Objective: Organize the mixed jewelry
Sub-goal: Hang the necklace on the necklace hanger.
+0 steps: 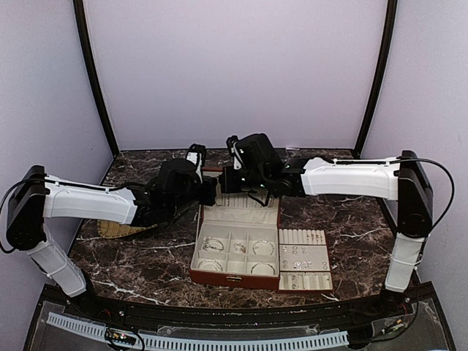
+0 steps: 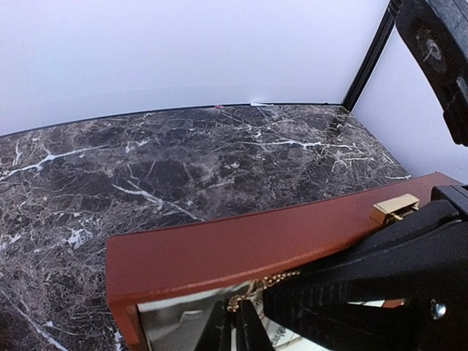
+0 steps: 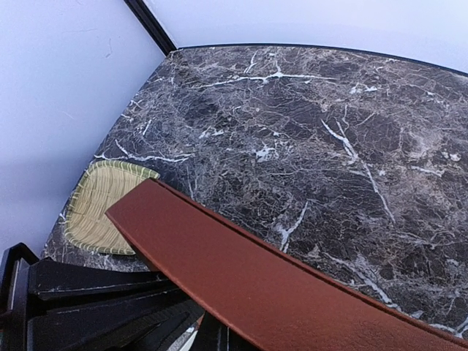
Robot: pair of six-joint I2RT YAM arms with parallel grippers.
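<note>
At the open lid of the red-brown hinged box of silvery jewelry, at twelve o'clock, the left gripper and right gripper nearly meet. The left is nearly shut, the right shut.

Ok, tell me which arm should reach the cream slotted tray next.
Right, likely: the cream slotted tray lies right of the open jewelry box, nearer the right arm; the left arm would cross the box.

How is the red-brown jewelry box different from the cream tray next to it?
The jewelry box is red-brown outside; the tray looks cream. The box has a lid standing open; the tray has none. The box's wide square compartments hold bangle hoops; the tray's narrow rows hold tiny pieces. Both are cream inside, hold silvery jewelry and sit on the marble table.
</note>
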